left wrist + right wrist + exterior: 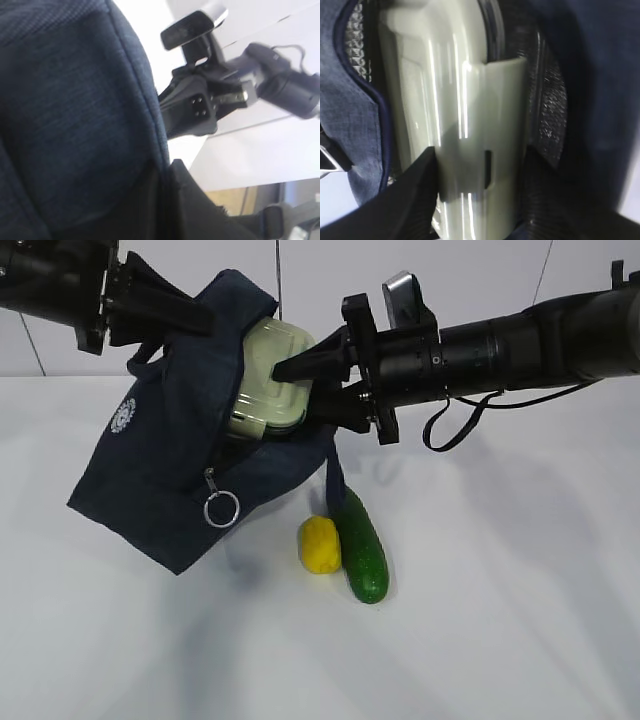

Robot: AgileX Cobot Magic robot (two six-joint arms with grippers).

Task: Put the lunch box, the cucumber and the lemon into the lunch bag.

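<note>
Right gripper, reaching in from the right of the exterior view, pinches the lunch box between its two dark fingers, one above and one below the box's near end. The box sits partly inside the mouth of the lunch bag, pale green lid facing outward and upward, its far end hidden by fabric. Left gripper enters from the upper left and meets the bag's top edge; the bag hangs tilted, its lower corner on or just above the white table. The left fingers are closed on the fabric.

Surroundings: a zipper with a metal ring pull hangs at the bag's front. A loop handle dangles below the box. The lemon and the cucumber lie on the table just below the bag, touching side by side. The cucumber's long axis runs from upper left to lower right; the lemon's runs nearly parallel.

View differences: the right wrist view alone shows the box lid close up, a clip tab at its middle, and the foil lining on both sides. The left wrist view shows navy fabric filling about the left half of the frame, and the right arm's wrist beyond it.
</note>
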